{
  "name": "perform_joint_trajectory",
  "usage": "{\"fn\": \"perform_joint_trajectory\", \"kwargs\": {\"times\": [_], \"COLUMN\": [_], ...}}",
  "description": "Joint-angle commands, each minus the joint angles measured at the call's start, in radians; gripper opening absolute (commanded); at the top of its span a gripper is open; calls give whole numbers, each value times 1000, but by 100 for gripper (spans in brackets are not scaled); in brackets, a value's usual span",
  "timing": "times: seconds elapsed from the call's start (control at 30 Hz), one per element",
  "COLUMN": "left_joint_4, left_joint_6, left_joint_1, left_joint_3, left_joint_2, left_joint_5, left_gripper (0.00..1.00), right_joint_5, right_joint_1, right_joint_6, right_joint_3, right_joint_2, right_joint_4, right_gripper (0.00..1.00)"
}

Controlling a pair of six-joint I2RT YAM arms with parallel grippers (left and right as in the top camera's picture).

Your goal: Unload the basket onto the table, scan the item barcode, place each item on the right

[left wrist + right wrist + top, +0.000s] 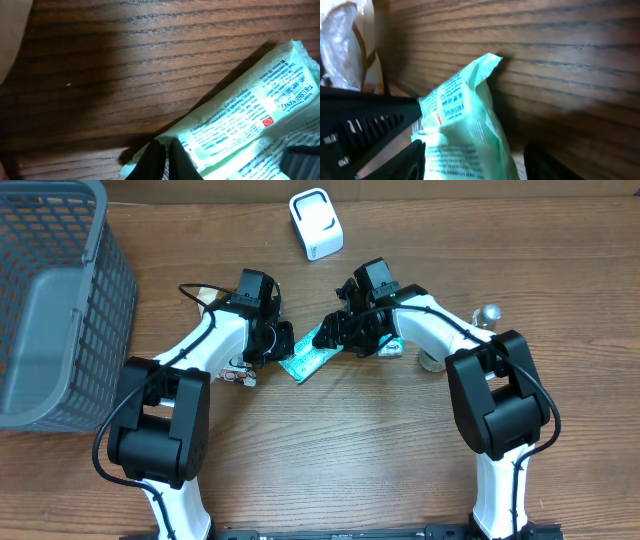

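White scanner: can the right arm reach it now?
Probably: bare table lies between the right gripper and white scanner, though its jaws sit around the green packet that the left gripper pinches.

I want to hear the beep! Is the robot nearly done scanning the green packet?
Not yet. Done: the left claw is pinched shut on one end of the green packet. Happening now: the right claw sits around the other end; I can't tell if it squeezes. Left to do: bring the packet's barcode to the white scanner, which stands apart at the table's far side.
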Motion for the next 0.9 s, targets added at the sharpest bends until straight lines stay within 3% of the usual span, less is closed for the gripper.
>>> {"fn": "perform_joint_trajectory", "kwargs": {"times": [0.0,0.27,0.53,0.87], "left_joint_4": [-5,-4,-5,-12], "left_joint_6": [-5,3,21,23], "left_joint_1": [-4,-4,-4,-4], "left_joint_3": [-19,-19,-19,-2], "left_joint_2": [64,64,64,54], "left_joint_5": [-22,-22,-30,-11], "left_gripper": [4,4,4,4], "right_joint_5": [-81,-162,-161,-131], "right_joint_1": [3,3,3,3], "right_joint_6": [45,44,44,31], "right_joint_3": [-35,-38,-38,-38], "right_joint_2": [-30,-31,-31,-31], "right_joint_4": [45,81,92,96], "right_gripper": [57,44,48,27]}}
